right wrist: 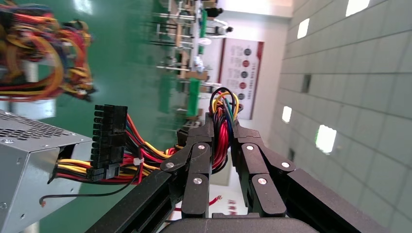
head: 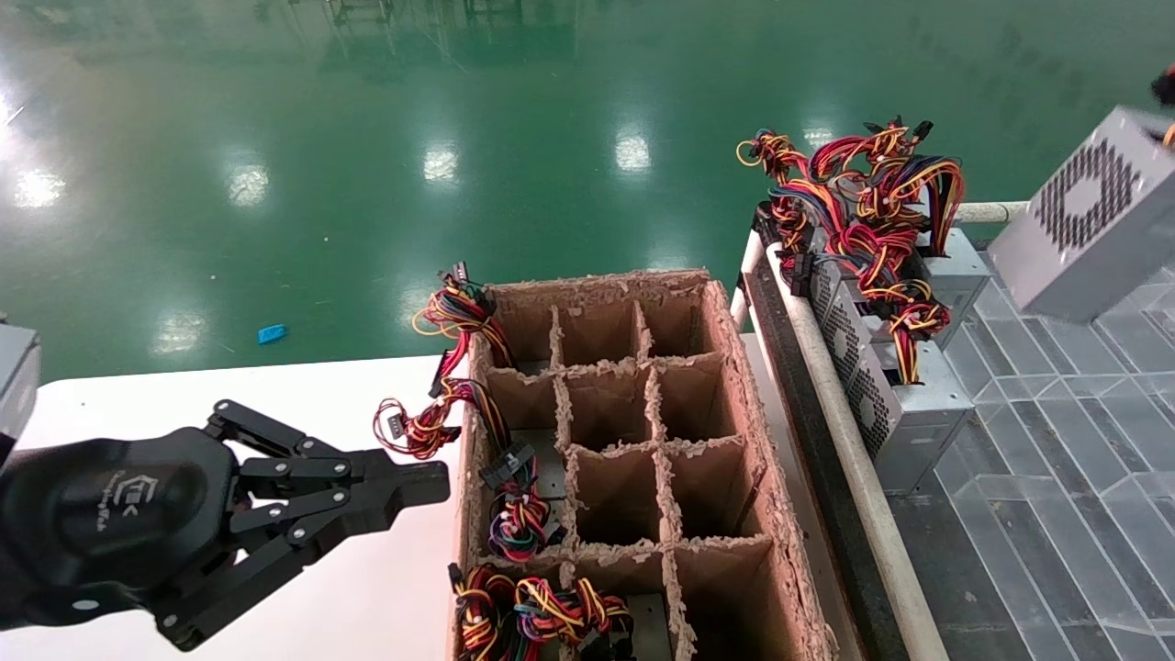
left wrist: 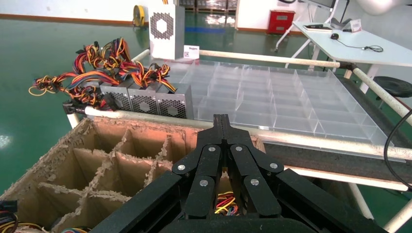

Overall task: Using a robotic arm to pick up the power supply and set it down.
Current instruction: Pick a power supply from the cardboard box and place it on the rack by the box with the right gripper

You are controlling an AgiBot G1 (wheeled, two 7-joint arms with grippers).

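Note:
A silver-grey power supply (head: 1083, 220) with a honeycomb vent hangs tilted in the air at the far right, above the clear tray. In the right wrist view its body (right wrist: 29, 165) dangles from its red, yellow and black wire bundle (right wrist: 222, 141). My right gripper (right wrist: 222, 124) is shut on that bundle, not on the metal box. The left wrist view shows the same unit (left wrist: 165, 29) far off, above the tray's back. My left gripper (head: 431, 482) is shut and empty, hovering over the white table beside the cardboard box; its tips (left wrist: 222, 121) point toward the tray.
A brown cardboard divider box (head: 725, 367) stands mid-table, with wired units in its left cells (head: 519, 523). Several other power supplies (head: 881, 367) with tangled wires stand at the left end of the clear compartment tray (head: 1056, 441). A white tube rail (head: 854, 459) borders that tray.

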